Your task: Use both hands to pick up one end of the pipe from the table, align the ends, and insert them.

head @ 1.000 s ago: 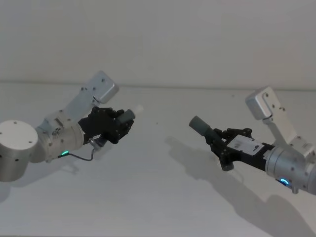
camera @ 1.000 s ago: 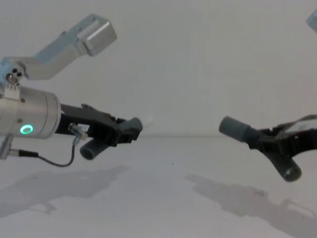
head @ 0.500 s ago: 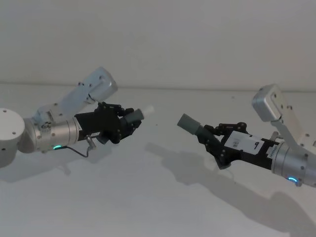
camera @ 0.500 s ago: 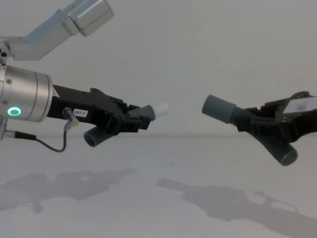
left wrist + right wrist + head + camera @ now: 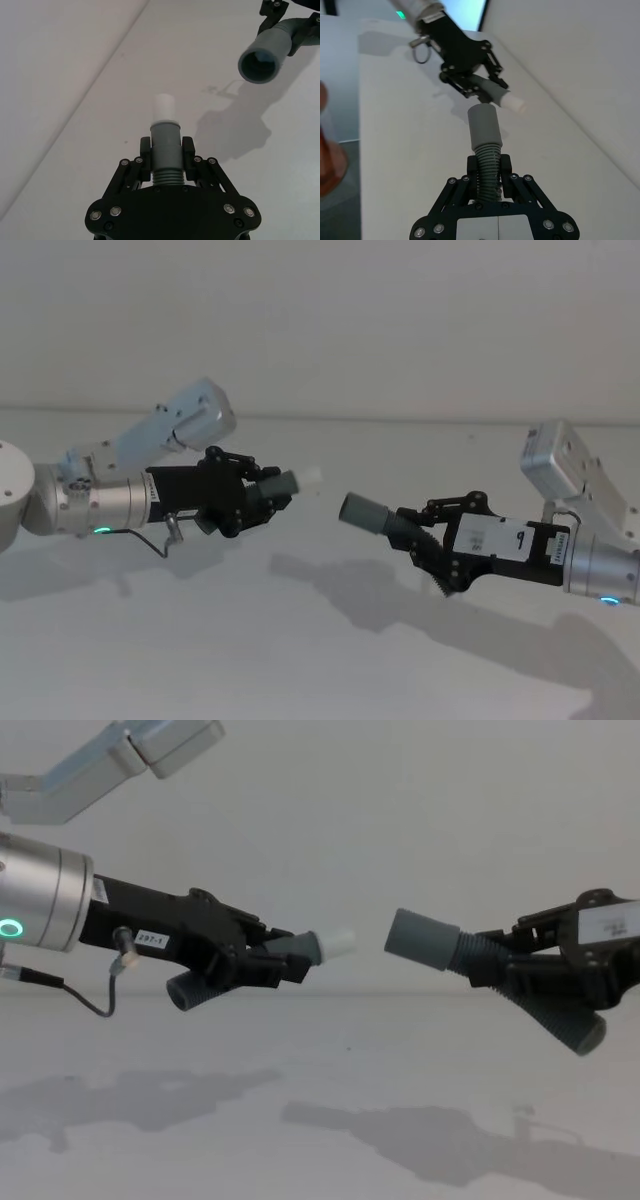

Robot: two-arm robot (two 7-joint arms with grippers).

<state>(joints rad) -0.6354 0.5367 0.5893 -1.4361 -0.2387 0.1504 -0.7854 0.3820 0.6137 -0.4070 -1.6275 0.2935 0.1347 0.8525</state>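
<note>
On the left, we see the left tool [image 5: 258, 497] clamped on one hose piece [image 5: 190, 990] above the desk [image 5: 320, 1070], its whitish tip [image 5: 336, 941] pointing right. A gap separates it from the socket cuff [image 5: 420, 940] of the other hose piece [image 5: 565, 1020], gripped by the right tool [image 5: 415, 532].

This looks like a robotics lab or test bench: a plain matte white table [image 5: 300, 660] forms the whole work surface, and straight behind the table rises a uniform pale wall [image 5: 320, 320]. In the right wrist view a bluish-white lit panel [image 5: 462, 12] glows beyond the table's far end. Off the table's side edge, lower down, stands a blurred reddish-brown object [image 5: 326, 150] that cannot be identified.
</note>
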